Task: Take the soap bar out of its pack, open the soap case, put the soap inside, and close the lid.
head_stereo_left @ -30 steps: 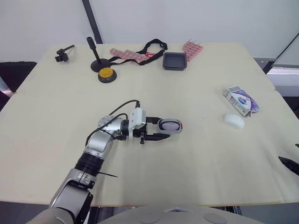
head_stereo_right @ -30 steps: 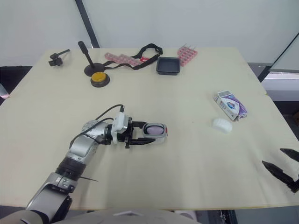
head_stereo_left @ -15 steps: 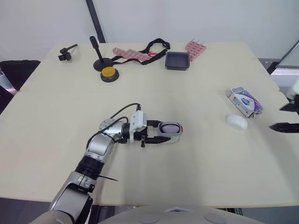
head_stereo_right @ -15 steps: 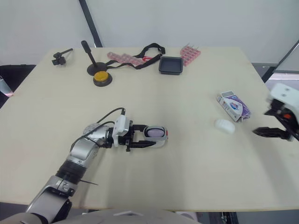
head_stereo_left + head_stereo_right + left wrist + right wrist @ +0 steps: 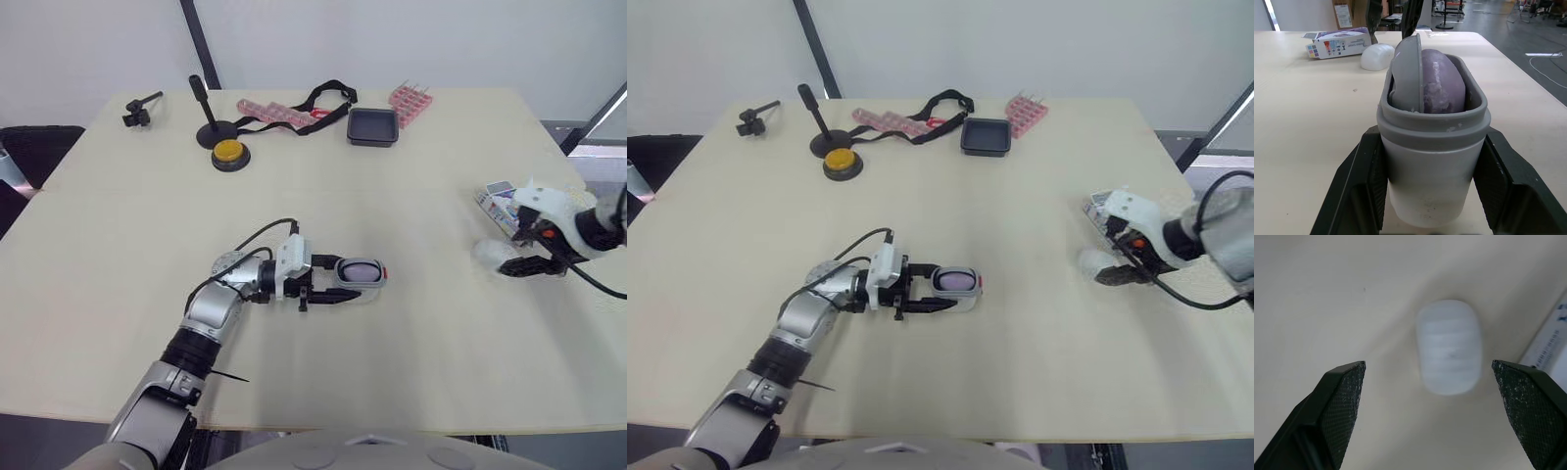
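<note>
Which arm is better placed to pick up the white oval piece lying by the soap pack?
Right. The right pincer is open directly over the white oval piece, with one finger on each side of it. The left pincer is shut on the soap case, well away from that piece.

Left gripper [image 5: 338, 278] clamped, right gripper [image 5: 1427, 363] spread wide, apparently pointing downward
</note>
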